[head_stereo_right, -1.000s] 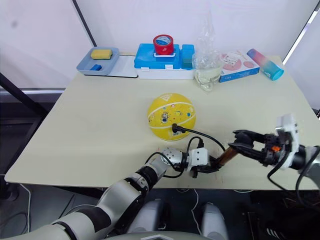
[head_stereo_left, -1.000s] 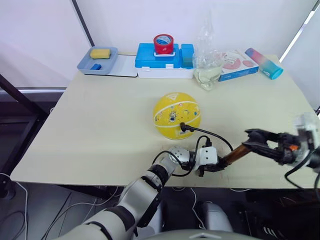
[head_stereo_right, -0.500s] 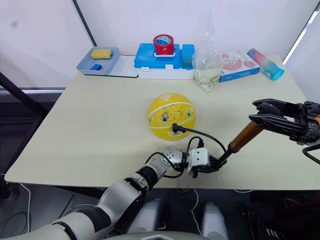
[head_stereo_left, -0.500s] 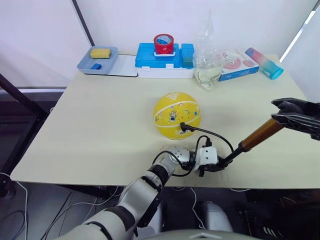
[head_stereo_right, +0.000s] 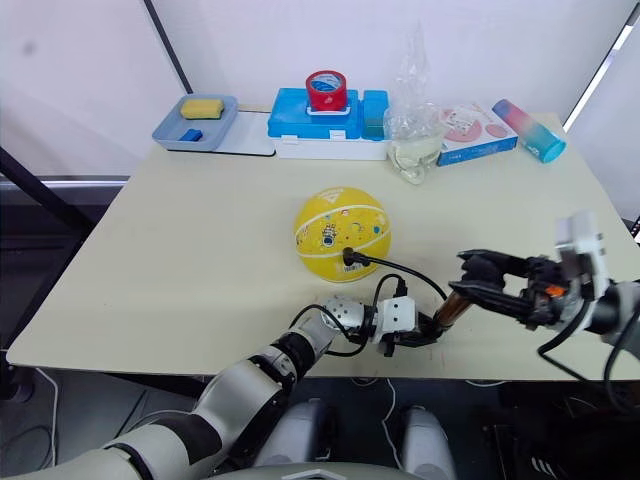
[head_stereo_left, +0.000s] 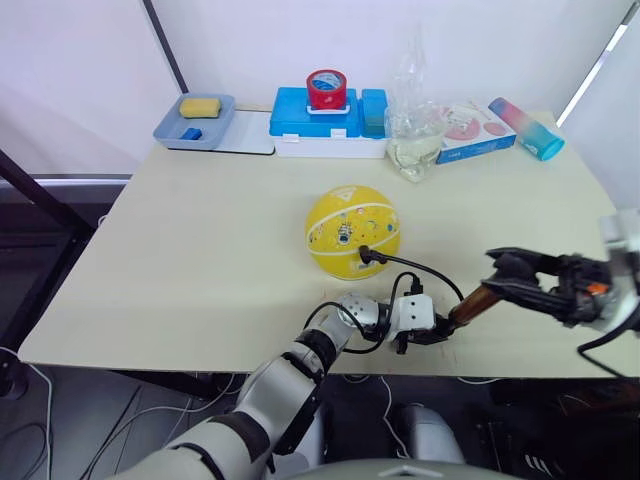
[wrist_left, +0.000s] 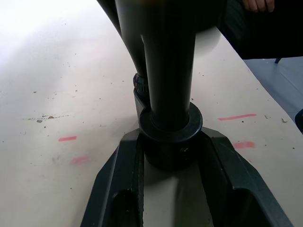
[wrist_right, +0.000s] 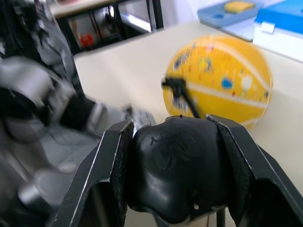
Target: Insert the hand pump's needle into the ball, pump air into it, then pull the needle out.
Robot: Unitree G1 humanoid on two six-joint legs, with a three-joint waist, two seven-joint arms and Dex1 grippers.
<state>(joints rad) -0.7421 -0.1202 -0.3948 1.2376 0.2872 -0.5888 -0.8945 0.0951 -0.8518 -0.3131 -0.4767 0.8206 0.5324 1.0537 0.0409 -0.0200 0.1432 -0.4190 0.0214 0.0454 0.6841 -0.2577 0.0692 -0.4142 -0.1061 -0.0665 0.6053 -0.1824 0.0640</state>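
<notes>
2 tools clench the gold-barrelled hand pump (head_stereo_left: pixel 470 306), hose plugged into round yellow ball (head_stereo_left: pixel 352 230)

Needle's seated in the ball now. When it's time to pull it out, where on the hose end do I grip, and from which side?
Grip the black fitting where the hose meets the ball, not the thin hose, which would just flex. It juts from the ball's near right face, so come in from the robot's side and pull straight along it. Both grippers are busy: the left clamps the hand pump's base, the right its handle.
</notes>
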